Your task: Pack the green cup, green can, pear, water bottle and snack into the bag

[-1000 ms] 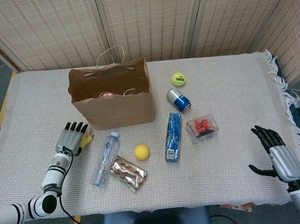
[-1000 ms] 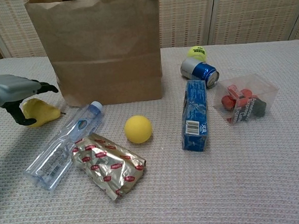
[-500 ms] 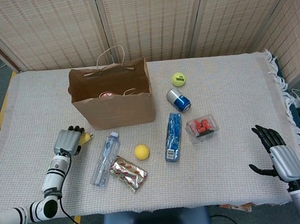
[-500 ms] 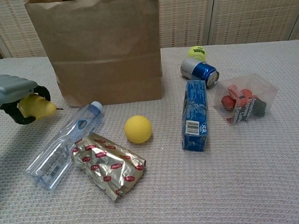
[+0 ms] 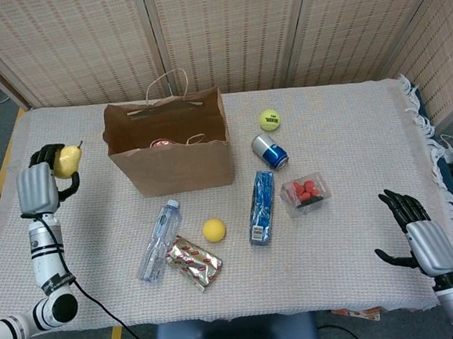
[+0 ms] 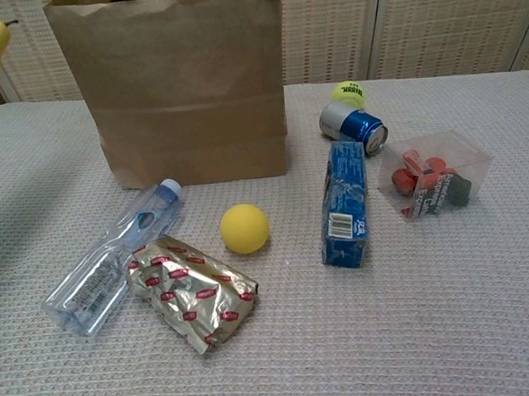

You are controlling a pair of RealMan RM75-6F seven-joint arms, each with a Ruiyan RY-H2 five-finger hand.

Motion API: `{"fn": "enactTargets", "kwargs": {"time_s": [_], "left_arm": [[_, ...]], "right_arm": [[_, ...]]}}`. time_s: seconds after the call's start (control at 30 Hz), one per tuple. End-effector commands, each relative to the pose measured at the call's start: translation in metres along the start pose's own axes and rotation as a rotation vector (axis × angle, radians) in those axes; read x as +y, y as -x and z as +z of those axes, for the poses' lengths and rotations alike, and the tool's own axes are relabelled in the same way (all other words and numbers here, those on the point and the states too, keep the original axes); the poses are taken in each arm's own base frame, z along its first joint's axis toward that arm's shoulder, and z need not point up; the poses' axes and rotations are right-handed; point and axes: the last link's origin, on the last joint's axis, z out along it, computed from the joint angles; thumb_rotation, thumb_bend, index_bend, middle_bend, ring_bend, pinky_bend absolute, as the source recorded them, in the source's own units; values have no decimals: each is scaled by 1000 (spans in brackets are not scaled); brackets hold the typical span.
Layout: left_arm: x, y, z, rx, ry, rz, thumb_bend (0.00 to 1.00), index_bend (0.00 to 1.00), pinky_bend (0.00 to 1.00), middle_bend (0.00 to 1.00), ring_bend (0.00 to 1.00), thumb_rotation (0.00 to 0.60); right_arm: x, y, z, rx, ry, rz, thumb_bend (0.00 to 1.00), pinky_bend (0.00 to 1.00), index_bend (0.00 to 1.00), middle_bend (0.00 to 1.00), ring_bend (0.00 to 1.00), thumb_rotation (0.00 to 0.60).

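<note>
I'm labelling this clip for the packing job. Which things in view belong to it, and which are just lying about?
Job: paper bag, pear held up by the left hand, water bottle, foil snack.

Lying about: tennis ball, blue can, blue box, yellow ball, clear tub of red pieces.

The yellow pear (image 5: 67,160) sits stem-up in the left hand (image 5: 39,186) left of the open brown bag (image 5: 170,146), while the clear water bottle (image 5: 157,241) and foil snack (image 5: 194,261) lie before it.
</note>
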Motion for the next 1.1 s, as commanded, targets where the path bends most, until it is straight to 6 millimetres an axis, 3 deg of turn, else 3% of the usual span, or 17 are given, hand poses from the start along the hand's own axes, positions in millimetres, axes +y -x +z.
{"fn": "enactTargets", "kwargs": {"time_s": [0.03, 0.23, 0.37, 0.57, 0.8, 0.87, 0.93, 1.03, 1.1], "left_arm": [[21, -47, 9, 76, -105, -481, 627, 722, 734, 671, 660, 600], [67, -72, 19, 59, -47, -572, 628, 722, 732, 671, 661, 600], [104, -71, 24, 23, 16, -560, 627, 721, 730, 671, 660, 600], [146, -40, 30, -47, 129, -409, 623, 720, 724, 664, 657, 600], [165, 7, 20, -187, 214, -221, 599, 666, 692, 620, 592, 600], [169, 16, 17, -225, 247, -192, 563, 580, 632, 546, 501, 600], [173, 23, 13, -262, 269, -180, 504, 405, 464, 383, 332, 600], [180, 25, 12, -279, 296, -169, 418, 144, 209, 52, 41, 600], [184, 23, 11, -275, 322, -175, 401, 119, 170, 2, 10, 600]], "right_arm": [[-1, 1, 0, 1, -7, -3, 73, 0, 0, 0, 0, 600], [-2, 1, 0, 3, -10, -5, 73, 0, 0, 0, 0, 600], [-1, 1, 0, 5, -8, -4, 73, 0, 0, 0, 0, 600], [-1, 0, 0, 2, -8, 2, 73, 0, 0, 0, 0, 600], [1, -1, 1, -4, 5, 9, 73, 0, 0, 0, 0, 600], [1, -2, 1, -7, 7, 8, 73, 0, 0, 0, 0, 600], [0, -2, 1, -6, 7, 9, 73, 0, 0, 0, 0, 600], [1, -2, 1, -6, 8, 11, 73, 0, 0, 0, 0, 600], [1, -2, 1, -7, 10, 11, 73, 0, 0, 0, 0, 600]]}}
